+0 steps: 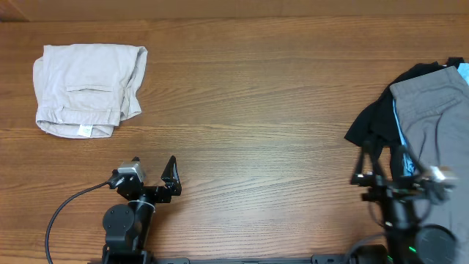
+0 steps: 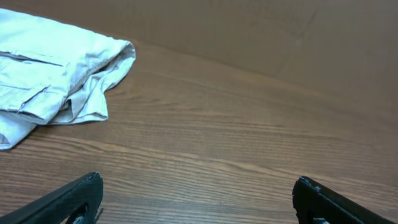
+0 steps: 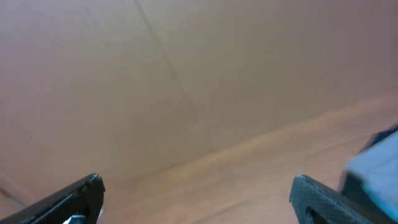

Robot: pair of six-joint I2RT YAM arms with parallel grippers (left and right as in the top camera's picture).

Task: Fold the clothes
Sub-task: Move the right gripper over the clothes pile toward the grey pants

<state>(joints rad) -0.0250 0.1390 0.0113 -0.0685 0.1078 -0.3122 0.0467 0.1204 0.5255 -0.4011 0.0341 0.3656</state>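
Grey shorts [image 1: 436,117] partly beyond right edge.

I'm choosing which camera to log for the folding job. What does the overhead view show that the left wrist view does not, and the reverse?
Only the overhead: the unfolded pile at the right edge of the wooden table, with grey shorts on a black garment and a light blue fabric edge, plus the right gripper, open near it. Only the left wrist: more of the brown wall behind the table. Both: the folded beige shorts, the table, and the open left gripper, holding nothing.
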